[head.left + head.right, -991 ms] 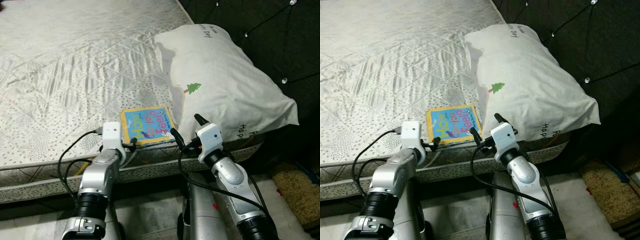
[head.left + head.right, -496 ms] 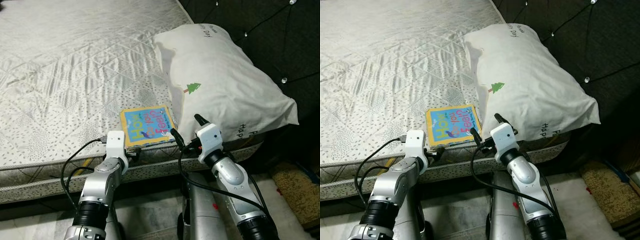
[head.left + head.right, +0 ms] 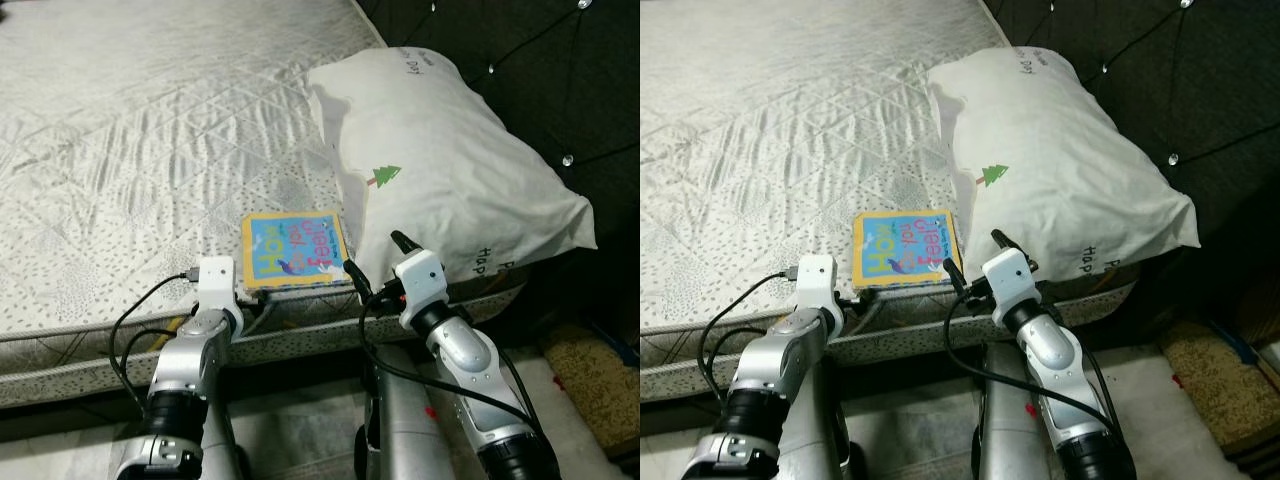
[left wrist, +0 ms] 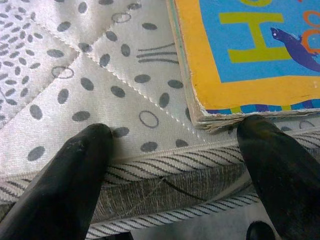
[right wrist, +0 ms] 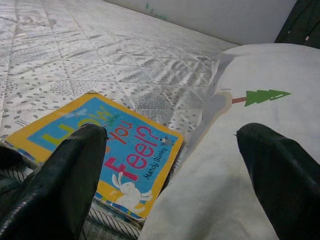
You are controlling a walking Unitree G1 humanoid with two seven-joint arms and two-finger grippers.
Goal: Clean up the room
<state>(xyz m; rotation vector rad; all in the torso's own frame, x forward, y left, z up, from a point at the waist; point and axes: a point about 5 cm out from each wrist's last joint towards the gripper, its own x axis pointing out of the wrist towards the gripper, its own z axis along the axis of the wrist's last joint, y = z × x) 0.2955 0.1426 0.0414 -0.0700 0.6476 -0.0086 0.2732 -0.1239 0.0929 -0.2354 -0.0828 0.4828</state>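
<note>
— Lying flat near the mattress (image 3: 130, 130) edge, is that the picture book (image 3: 294, 249)?

— Yes, it is sitting face up on the quilted, spotted cover, just beside the white pillow (image 3: 450, 170) with the little green tree printed on it. Its yellow border is almost reaching the mattress's piped edge.

— And what are the arms doing?

— The left gripper (image 4: 170, 150) is hovering low at the mattress edge, its two black fingers spread wide; one fingertip (image 4: 260, 132) is sitting right under the book's worn corner, the other over bare cover. It is gripping nothing.

— The right one?

— The right gripper (image 3: 374, 260) is hanging between the book and the pillow, fingers also wide apart and empty, one over the book's side, the other over the pillowcase. The pillow is leaning against a dark tufted headboard (image 3: 540, 60).
</note>
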